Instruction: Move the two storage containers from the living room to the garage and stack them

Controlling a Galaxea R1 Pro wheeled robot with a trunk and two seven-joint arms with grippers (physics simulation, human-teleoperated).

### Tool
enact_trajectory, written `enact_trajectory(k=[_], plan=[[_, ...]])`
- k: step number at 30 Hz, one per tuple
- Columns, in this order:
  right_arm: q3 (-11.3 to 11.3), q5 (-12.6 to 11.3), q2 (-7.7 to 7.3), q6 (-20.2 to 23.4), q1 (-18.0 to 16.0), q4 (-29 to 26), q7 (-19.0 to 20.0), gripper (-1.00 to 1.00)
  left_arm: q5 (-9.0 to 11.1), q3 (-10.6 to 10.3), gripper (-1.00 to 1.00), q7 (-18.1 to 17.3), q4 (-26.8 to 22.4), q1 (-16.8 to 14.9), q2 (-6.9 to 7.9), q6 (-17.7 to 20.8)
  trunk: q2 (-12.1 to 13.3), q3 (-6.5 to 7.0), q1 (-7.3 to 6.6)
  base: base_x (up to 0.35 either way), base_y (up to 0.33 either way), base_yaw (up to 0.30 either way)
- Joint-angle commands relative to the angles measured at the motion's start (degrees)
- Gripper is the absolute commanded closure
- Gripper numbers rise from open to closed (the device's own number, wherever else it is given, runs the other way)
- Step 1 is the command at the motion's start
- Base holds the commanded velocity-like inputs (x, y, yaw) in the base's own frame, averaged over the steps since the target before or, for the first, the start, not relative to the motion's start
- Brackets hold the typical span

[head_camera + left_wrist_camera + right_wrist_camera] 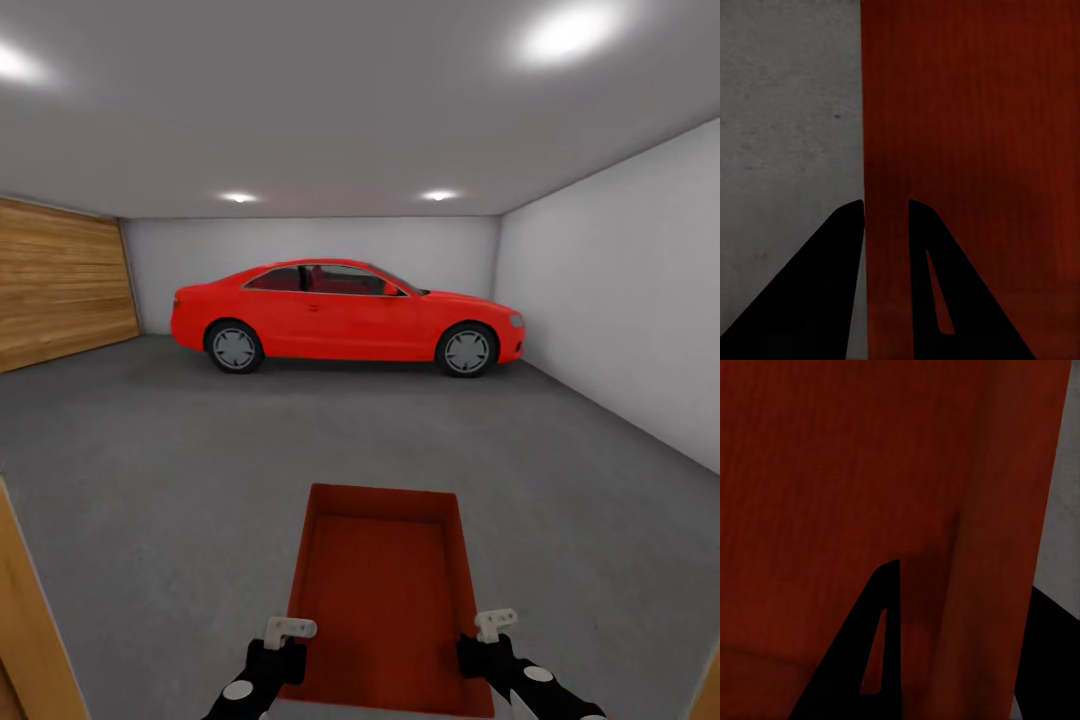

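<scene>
An orange-red storage container hangs low in front of me in the head view, above the garage's dark grey floor, open side up and empty inside. My left gripper is shut on its left wall near the close end. In the left wrist view the left gripper straddles the container wall, one finger outside over the floor and one inside. My right gripper is shut on the right wall. In the right wrist view the right gripper pinches that container wall between its fingers.
A red coupe car is parked side-on along the far wall. A wood-panelled door lines the left side and a plain white wall the right. Wooden frame edges sit close at my lower left and lower right. Open floor lies between me and the car.
</scene>
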Motion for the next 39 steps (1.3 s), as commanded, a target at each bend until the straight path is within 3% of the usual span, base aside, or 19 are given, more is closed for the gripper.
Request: enact_trajectory(k=[1,39], plan=[[0.52,0.16,0.0,-1.72,-0.05,-0.1,0.21,1.0,0.83,-0.2,1.0,0.82,-0.07,-0.05,0.12,0.24,-0.03,-0.07,0.03,0.339,0.0,0.0],[0.52,0.34,0.0,-1.72,-0.05,-0.1,0.21,1.0,0.83,-0.2,1.0,0.81,-0.07,-0.05,0.12,0.25,-0.03,-0.07,0.03,0.339,0.0,0.0]])
